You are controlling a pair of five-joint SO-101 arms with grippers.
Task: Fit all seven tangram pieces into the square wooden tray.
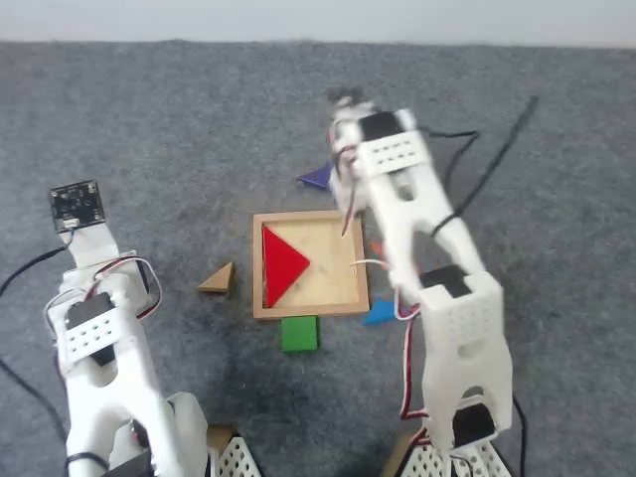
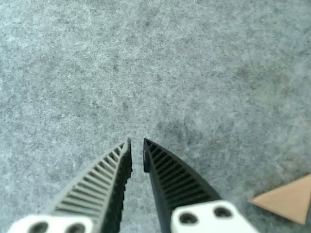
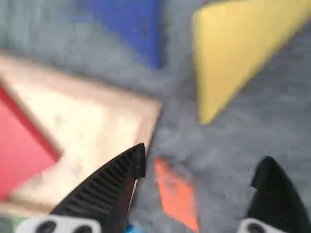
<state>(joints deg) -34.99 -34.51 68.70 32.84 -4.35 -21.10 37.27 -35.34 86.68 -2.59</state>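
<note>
The square wooden tray [image 1: 333, 298] lies mid-table with a red triangle [image 1: 281, 263] in its left half. My right arm [image 1: 397, 189] hangs over the tray's right side. My right gripper [image 3: 203, 165] is open above the carpet just off the tray's corner [image 3: 146, 109], with an orange piece [image 3: 177, 196] lying between its fingers. A yellow triangle [image 3: 238, 48] and a dark blue piece [image 3: 133, 29] lie beyond it. My left gripper [image 2: 136, 145] is shut and holds nothing, over bare carpet. A tan triangle [image 2: 289, 199] lies off to its side.
Around the tray lie a tan triangle [image 1: 218, 279] to the left, a green square [image 1: 299, 333] at the front, a light blue piece [image 1: 381, 312] at the front right and a dark blue triangle [image 1: 317, 178] behind. My left arm [image 1: 99, 338] stands at the front left.
</note>
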